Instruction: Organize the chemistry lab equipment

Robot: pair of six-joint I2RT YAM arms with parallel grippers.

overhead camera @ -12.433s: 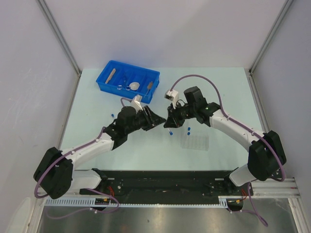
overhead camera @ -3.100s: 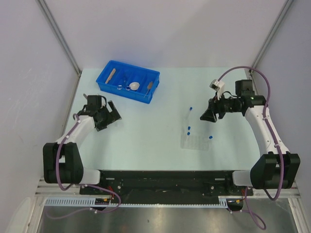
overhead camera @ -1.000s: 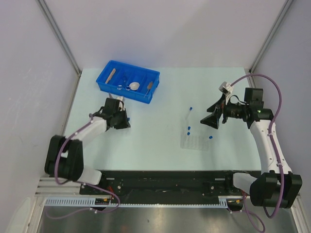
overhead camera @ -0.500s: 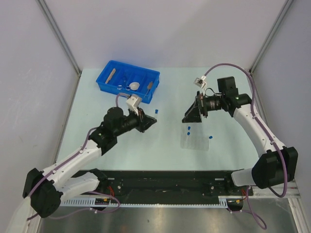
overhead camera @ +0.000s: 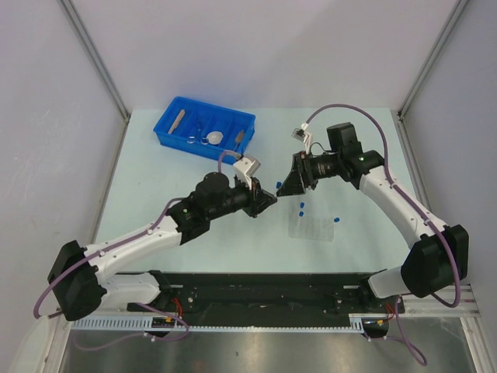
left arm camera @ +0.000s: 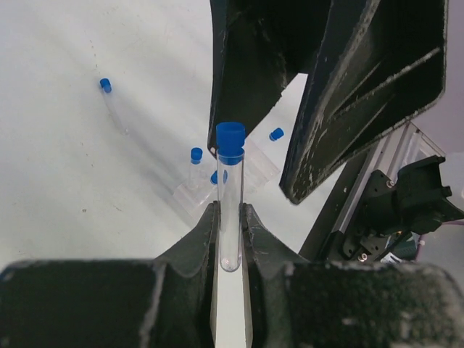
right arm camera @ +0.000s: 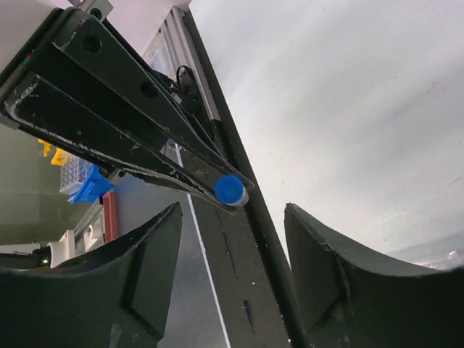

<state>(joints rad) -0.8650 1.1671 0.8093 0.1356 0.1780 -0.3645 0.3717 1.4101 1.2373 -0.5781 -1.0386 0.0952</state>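
Observation:
My left gripper point(overhead camera: 266, 201) is shut on a clear blue-capped tube point(left arm camera: 230, 210), which sticks out past its fingertips with the cap point(overhead camera: 278, 185) leading. My right gripper point(overhead camera: 290, 184) faces it head-on. In the right wrist view the right gripper point(right arm camera: 233, 209) is open, its jaws on either side of the cap point(right arm camera: 230, 190) and not touching it. The clear tube rack point(overhead camera: 312, 228) lies just right of both grippers and holds three capped tubes point(overhead camera: 300, 208). Another tube point(left arm camera: 110, 98) lies flat on the table beyond the rack.
The blue compartmented bin point(overhead camera: 172, 116) stands at the back left. It holds a flat wooden stick point(overhead camera: 178, 119), a white round dish point(overhead camera: 215, 137) and a brown-handled tool point(overhead camera: 239, 138). The black base rail point(overhead camera: 264, 299) runs along the near edge.
My left arm has carried the tube from the left side to the middle. My right arm has swung left to meet it, and its jaws have narrowed around the cap.

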